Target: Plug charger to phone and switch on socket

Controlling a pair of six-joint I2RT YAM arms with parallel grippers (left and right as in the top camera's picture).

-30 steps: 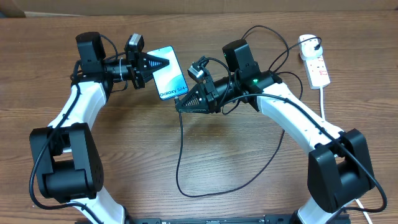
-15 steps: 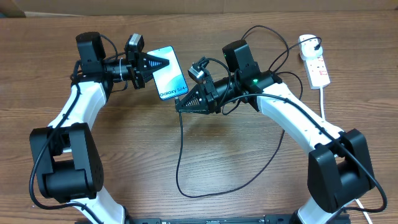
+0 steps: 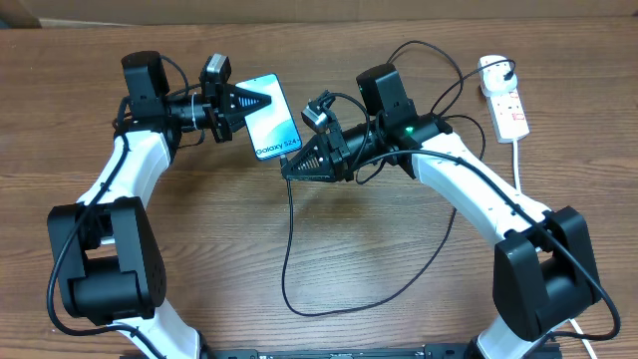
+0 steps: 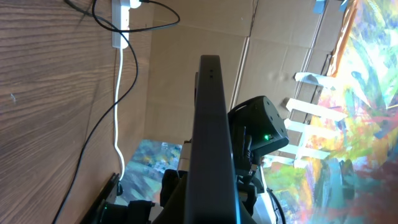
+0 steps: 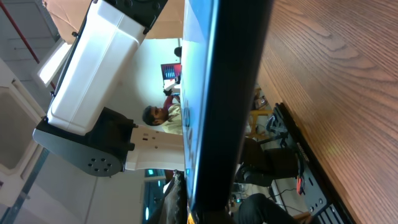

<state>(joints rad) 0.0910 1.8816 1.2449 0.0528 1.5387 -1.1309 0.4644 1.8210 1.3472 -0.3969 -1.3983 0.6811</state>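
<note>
My left gripper [image 3: 253, 101] is shut on the phone [image 3: 271, 118] and holds it tilted above the table, its lit blue-white screen facing up. In the left wrist view the phone [image 4: 210, 137] shows edge-on as a dark bar. My right gripper [image 3: 292, 170] is shut at the phone's lower corner, and the charger [image 3: 286, 249] hangs from its tip in a long black loop. The connector tip is hidden between the fingers. The phone's edge [image 5: 231, 93] fills the right wrist view. The socket [image 3: 508, 103] lies at the far right with the black plug [image 3: 495, 70] in it.
The socket's thick white cord [image 3: 517, 160] runs toward the front right edge. The charger's black cable passes under the right arm [image 3: 469, 170] and loops across the middle of the wooden table [image 3: 219, 249]. In the left wrist view the socket [image 4: 119, 25] sits at the top left.
</note>
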